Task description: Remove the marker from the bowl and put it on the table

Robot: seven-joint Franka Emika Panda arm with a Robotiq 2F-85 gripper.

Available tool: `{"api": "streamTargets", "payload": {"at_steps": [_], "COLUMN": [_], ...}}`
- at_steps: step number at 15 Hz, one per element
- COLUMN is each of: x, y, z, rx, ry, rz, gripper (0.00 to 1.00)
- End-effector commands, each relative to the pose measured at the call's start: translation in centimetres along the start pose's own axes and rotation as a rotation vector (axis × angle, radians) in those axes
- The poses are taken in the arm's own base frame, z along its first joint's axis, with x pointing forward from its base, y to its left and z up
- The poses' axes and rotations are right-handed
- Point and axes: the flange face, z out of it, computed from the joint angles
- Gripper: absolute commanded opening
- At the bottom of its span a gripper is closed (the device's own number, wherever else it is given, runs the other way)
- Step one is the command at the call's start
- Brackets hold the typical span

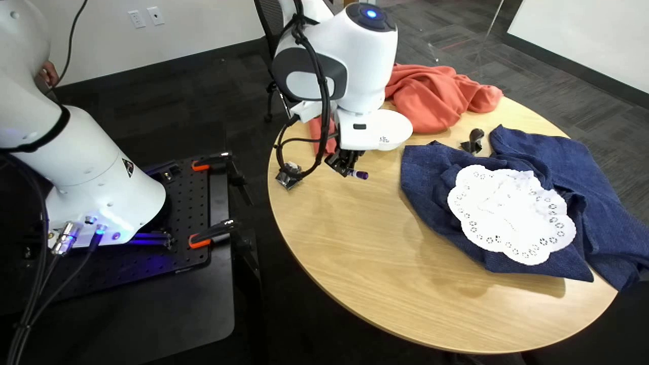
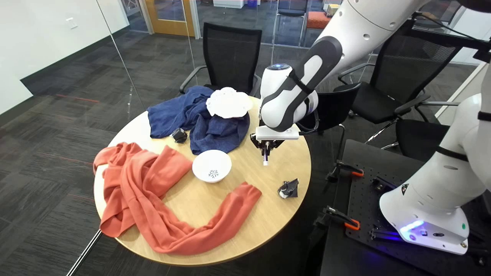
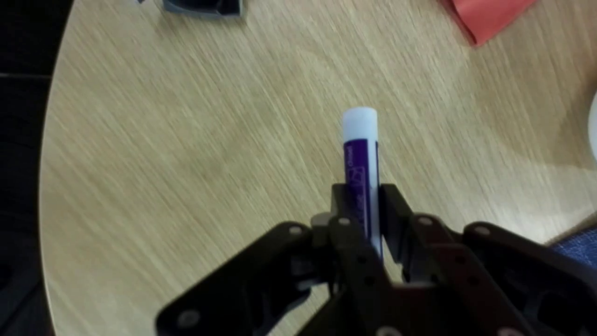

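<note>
Wrist view: jaws clamped on the marker (image 3: 360, 163), its white end sticking out past them, bare worktop (image 3: 210, 140) beneath. In an exterior view the bowl (image 2: 203, 165) sits well apart from the marker, so I'd call removal done, put-down in hand. Marker looks off the worktop; can't read the gap. Next: lower straight down onto this bare patch, level the marker if it's tilted, stop at light contact, then spread the jaws and lift away. Keep off the crumpled dark object (image 2: 290, 188) and the orange cloth (image 2: 138, 191).

Wrist view crops bowl (image 3: 593, 126); marker (image 3: 362, 177) lettering looks blurred.
</note>
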Motion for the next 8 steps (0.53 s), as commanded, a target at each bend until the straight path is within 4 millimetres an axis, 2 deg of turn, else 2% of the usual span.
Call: {"api": "streamTargets", "payload": {"at_steps": [1,6,7,8], "x": [0.7,1.3,1.3,1.4], "y": [1.3,2.4,2.6,2.6], "z": [1.7,3.7,3.9,3.9], "rx": [0.005,-0.028,-0.034,-0.034], "ry": [-0.038,-0.066,-0.064,-0.061], "rz": [0.044,0.074,0.079,0.082], "gripper": [0.05,0.05,0.45,0.46]}}
